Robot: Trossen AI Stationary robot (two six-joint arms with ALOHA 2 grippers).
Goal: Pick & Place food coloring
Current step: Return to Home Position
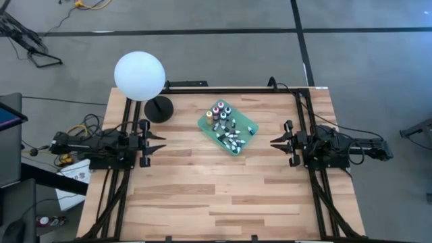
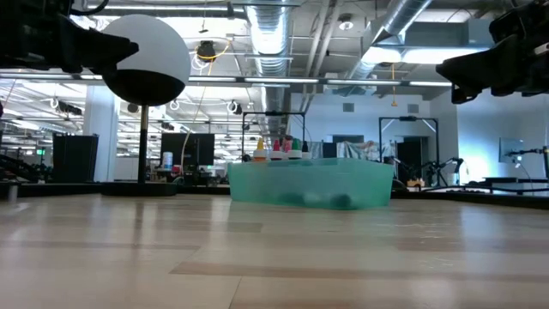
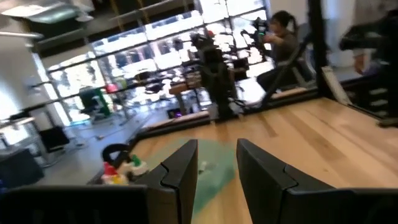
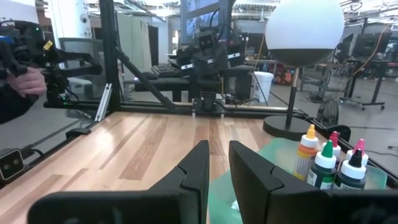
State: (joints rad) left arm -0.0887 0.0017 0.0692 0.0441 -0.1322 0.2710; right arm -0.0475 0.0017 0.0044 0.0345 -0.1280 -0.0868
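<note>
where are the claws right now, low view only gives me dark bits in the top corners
Observer: from above, the left claw hovers over the left side of the light wooden table, the right claw over its right side, with the green rectangular plastic tray between them, touched by neither.
Operator: any bottles loose on the wood
Observer: none show; the small food coloring bottles all lie or stand inside the tray.
Operator: claws holding anything
Observer: no, each wrist view shows its claw slightly open and empty.
</note>
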